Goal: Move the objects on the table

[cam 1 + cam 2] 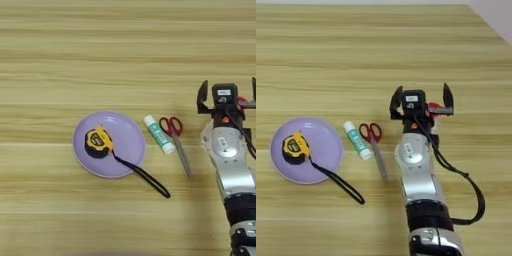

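Well above the wooden table (100, 50) my right gripper (422, 98) stands open at the right, its two black fingers (397, 101) spread wide and pointing away from me. A small red part (434, 107) shows just past the wrist between them; the rest of it is hidden. Left of the arm a white glue stick (357, 140) with a teal label lies flat. Red-handled scissors (373, 141) lie right beside it, blades toward me. The gripper touches neither of them.
A lilac plate (127, 140) lies left of the glue stick and holds a yellow and black tape measure (98, 142). The measure's black strap (145, 176) trails off the plate toward me. The table's right edge (487, 22) shows at the far right.
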`<state>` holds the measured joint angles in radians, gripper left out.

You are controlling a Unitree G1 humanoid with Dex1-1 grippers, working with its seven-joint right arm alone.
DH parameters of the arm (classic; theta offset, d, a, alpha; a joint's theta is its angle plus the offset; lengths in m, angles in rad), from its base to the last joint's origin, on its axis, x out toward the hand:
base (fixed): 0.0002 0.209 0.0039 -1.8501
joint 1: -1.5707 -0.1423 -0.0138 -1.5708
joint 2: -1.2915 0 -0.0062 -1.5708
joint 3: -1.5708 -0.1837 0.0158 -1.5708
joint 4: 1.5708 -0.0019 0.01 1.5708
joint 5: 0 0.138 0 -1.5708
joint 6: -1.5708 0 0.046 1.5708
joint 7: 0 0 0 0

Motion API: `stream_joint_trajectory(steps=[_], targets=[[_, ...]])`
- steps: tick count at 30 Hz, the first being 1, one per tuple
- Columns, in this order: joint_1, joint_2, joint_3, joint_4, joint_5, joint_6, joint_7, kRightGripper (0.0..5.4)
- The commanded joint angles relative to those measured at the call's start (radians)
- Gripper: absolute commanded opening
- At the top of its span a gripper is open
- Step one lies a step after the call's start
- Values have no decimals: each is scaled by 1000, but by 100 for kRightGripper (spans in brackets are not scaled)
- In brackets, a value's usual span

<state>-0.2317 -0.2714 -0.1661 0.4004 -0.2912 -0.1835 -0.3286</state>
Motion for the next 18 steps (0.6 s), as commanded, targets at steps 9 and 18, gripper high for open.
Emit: stream_joint_trajectory(steps=[9,18], targets=[[-110,-16,-81,28,168,89,68,539],[-119,-12,-98,48,238,136,100,539]])
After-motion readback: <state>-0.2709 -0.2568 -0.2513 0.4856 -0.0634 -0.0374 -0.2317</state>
